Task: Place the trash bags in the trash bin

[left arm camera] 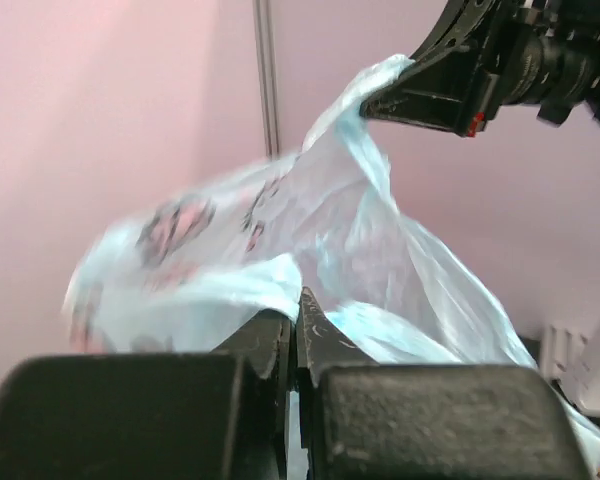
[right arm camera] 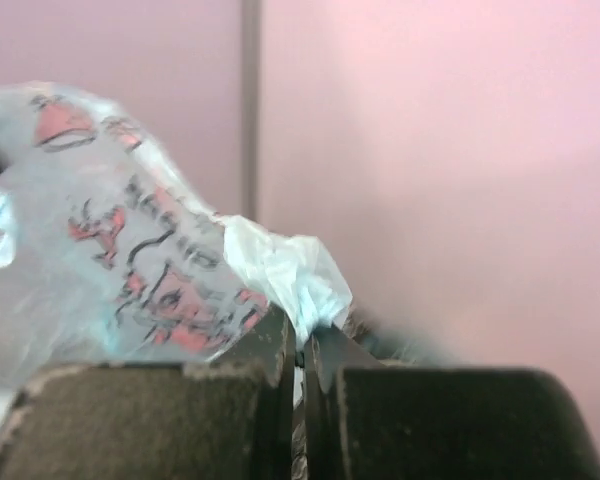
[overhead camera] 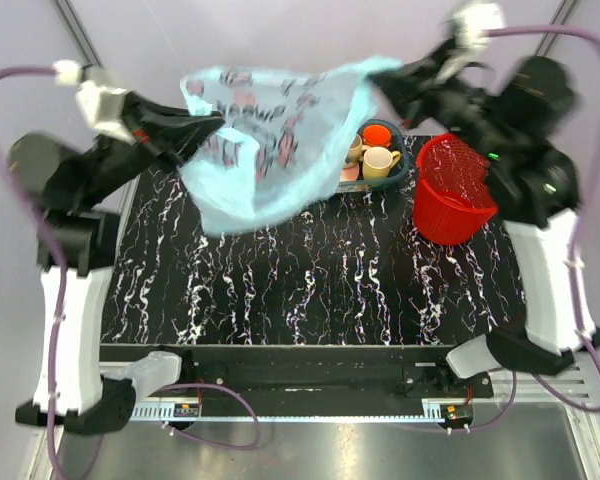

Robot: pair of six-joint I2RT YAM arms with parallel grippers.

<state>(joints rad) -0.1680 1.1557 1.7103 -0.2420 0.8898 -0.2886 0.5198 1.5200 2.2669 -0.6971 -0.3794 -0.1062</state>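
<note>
One blue bag (overhead camera: pixel 270 140), one red basket (overhead camera: pixel 452 190), one teal tray (overhead camera: pixel 407 168), two cream mugs (overhead camera: pixel 380 160), one orange cup (overhead camera: pixel 377 135)

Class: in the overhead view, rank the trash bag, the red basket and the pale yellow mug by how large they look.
1. trash bag: largest, though it is held up nearer the camera, which enlarges it.
2. red basket
3. pale yellow mug: smallest

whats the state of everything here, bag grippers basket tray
bag: lifted above the table, stretched between both grippers
left gripper: shut on bag
right gripper: shut on bag
basket: on table, bag not in it
tray: holds mugs
</note>
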